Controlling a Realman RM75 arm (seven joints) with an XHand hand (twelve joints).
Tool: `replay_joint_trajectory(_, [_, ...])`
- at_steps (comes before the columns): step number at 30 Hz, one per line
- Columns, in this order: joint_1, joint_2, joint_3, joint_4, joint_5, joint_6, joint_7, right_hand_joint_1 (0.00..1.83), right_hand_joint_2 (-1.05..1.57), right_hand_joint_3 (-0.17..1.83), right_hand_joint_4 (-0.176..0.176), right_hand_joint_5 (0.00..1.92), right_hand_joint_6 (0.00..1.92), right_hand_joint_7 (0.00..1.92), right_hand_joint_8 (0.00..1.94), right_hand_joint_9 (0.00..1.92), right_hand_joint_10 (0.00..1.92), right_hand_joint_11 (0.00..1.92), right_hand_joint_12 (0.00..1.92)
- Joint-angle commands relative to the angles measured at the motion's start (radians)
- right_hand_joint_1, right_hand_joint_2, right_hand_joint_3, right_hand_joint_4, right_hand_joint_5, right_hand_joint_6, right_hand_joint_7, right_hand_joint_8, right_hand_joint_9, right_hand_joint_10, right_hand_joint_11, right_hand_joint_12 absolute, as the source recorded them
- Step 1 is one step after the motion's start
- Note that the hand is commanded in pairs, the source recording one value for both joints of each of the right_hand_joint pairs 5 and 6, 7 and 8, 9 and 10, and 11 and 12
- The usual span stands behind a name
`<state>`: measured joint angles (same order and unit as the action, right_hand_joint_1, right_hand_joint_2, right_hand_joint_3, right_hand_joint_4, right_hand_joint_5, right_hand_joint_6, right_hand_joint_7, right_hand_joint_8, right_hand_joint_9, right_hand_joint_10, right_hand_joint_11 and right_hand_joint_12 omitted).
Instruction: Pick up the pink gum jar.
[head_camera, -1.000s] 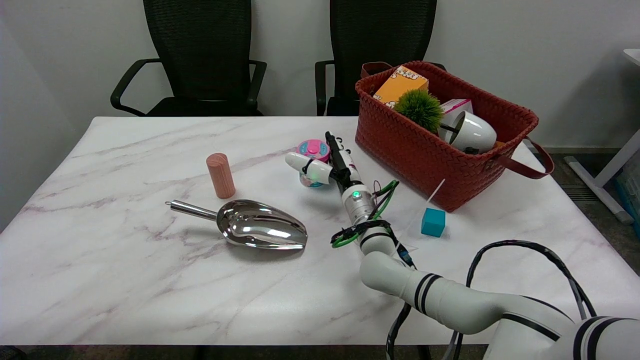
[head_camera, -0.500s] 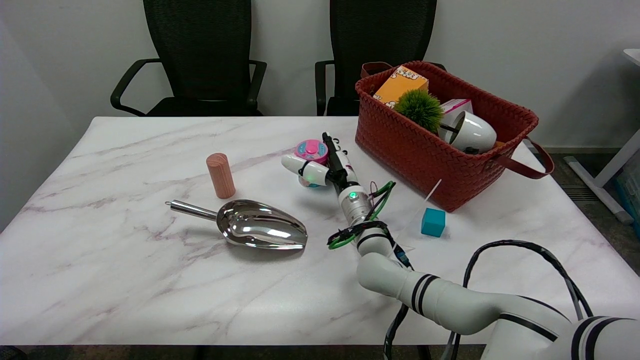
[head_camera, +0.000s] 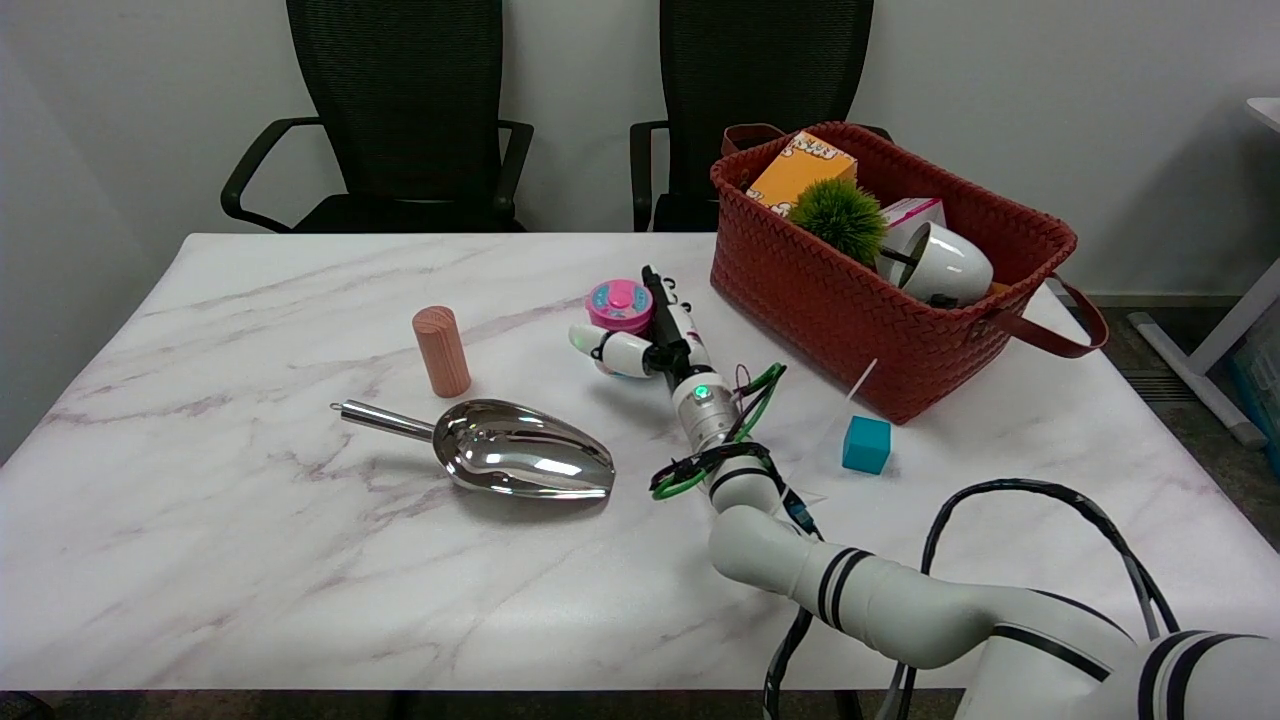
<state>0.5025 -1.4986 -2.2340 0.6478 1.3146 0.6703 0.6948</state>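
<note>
The right hand (head_camera: 650, 335) is seen closed around the pink gum jar (head_camera: 620, 306), a white finger (head_camera: 612, 349) wrapped across its near side; the jar sits mid-table (head_camera: 250, 560), near the woven red basket (head_camera: 850, 310). An orange box (head_camera: 800, 165), a green tuft (head_camera: 838, 215) and a white cup (head_camera: 945, 265) are contained in the basket. Bare marble lies to the left, beyond a steel scoop (head_camera: 520, 460) and a peach cylinder (head_camera: 441, 350). No writing is legible.

You are in an office: two black mesh chairs (head_camera: 400, 110) face a marble-topped table (head_camera: 250, 560) against a plain wall.
</note>
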Motion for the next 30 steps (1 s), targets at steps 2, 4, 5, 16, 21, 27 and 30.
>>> replay_joint_trajectory(2, [0.003, -0.006, 0.001, -0.012, 0.006, 0.012, 0.002, 1.14, 0.90, 0.04, 0.000, 0.09, 0.09, 0.37, 0.37, 0.43, 0.43, 0.29, 0.29])
replay_joint_trajectory(4, [0.003, -0.006, 0.001, -0.012, 0.007, 0.019, 0.002, 1.14, 0.90, 0.08, 0.000, 0.22, 0.22, 0.46, 0.46, 0.50, 0.50, 0.32, 0.32])
replay_joint_trajectory(5, [0.002, -0.006, 0.001, -0.012, 0.007, 0.022, 0.002, 1.14, 0.90, 0.08, 0.000, 0.34, 0.34, 0.53, 0.53, 0.54, 0.54, 0.33, 0.33])
replay_joint_trajectory(16, [-0.008, -0.006, 0.004, -0.004, 0.007, 0.057, 0.023, 1.13, 1.04, 0.06, 0.000, 1.25, 1.25, 1.16, 1.16, 0.96, 0.96, 0.56, 0.56])
replay_joint_trajectory(21, [-0.012, -0.004, 0.000, -0.001, 0.000, 0.080, 0.046, 1.12, 1.05, 0.07, 0.000, 1.28, 1.28, 1.23, 1.23, 1.04, 1.04, 0.65, 0.65])
replay_joint_trajectory(27, [-0.029, 0.005, -0.002, 0.059, -0.016, 0.120, 0.046, 1.12, 1.06, 0.06, 0.000, 1.28, 1.28, 1.25, 1.25, 1.08, 1.08, 0.76, 0.76])
replay_joint_trajectory(30, [-0.044, 0.022, 0.007, 0.118, -0.076, 0.150, 0.042, 1.12, 1.05, 0.05, 0.000, 1.27, 1.27, 1.26, 1.26, 1.10, 1.10, 0.79, 0.79])
